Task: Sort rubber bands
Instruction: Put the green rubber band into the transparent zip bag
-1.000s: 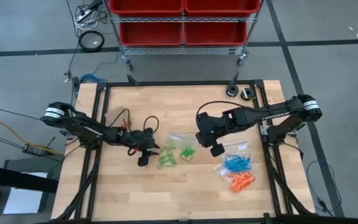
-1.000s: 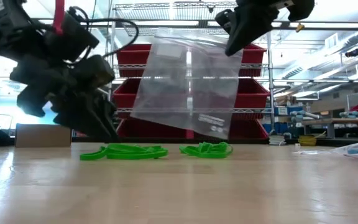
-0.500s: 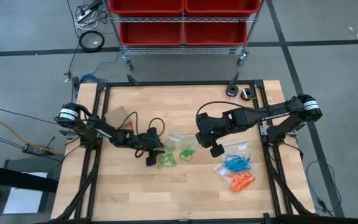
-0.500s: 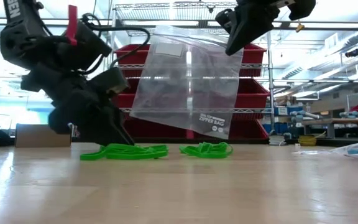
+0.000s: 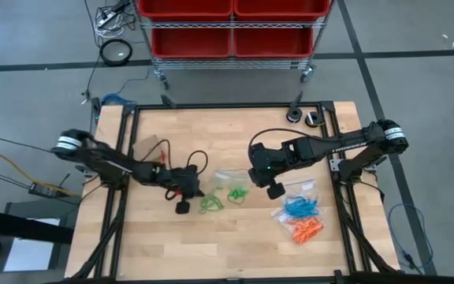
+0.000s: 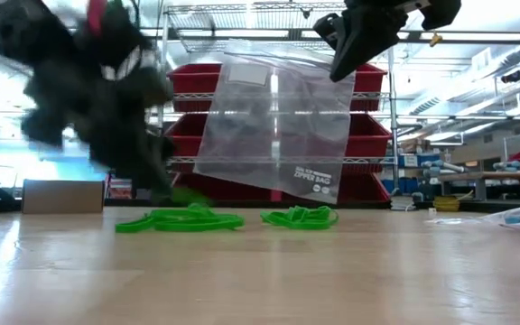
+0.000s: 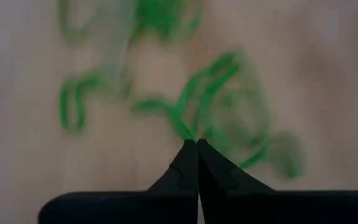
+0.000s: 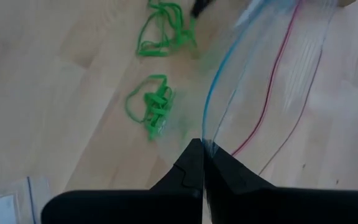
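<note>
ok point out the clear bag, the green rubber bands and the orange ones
clear bag (image 6: pixel 273 126), low view, middle of its hanging panel
green rubber bands (image 6: pixel 181 219), low view, middle of the left pile
orange rubber bands (image 5: pixel 304 229), high view, centre of the pile

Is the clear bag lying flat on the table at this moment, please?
No: the clear bag hangs above the table, pinched by the right gripper.

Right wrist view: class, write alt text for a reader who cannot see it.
The shut right gripper pinches the top edge of a clear zip bag hanging above a wooden table. Two clumps of green rubber bands lie on the wood beside it.
</note>
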